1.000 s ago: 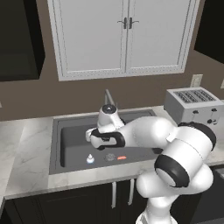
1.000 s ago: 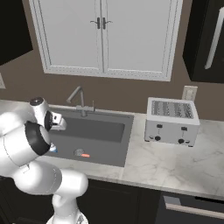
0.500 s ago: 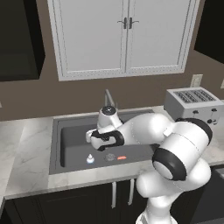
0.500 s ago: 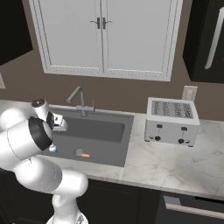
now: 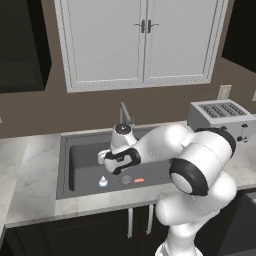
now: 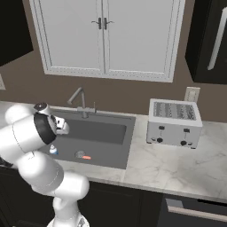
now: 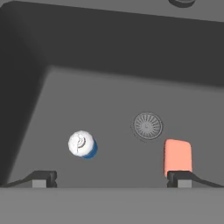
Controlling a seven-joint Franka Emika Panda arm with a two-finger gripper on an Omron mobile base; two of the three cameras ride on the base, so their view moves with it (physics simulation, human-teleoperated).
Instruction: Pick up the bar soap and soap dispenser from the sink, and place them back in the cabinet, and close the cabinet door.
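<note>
Hovering above the large dark grey rectangular sink (image 5: 85, 150), the hand (image 7: 111, 178) is spreading wide and empty, pointing down. Left of the round grey drain (image 7: 148, 125) is standing the small blue, white-topped soap dispenser (image 7: 82, 145); right of it is lying the flat orange-red bar soap (image 7: 177, 156). Neither pickup is done; next, a descent over one.

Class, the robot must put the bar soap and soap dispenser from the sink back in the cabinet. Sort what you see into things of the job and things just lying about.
Belonging to the job:
- bar soap
- soap dispenser
- sink
- gripper, jaws open above the basin

Just lying about:
- toaster
- faucet
- white doors
</note>
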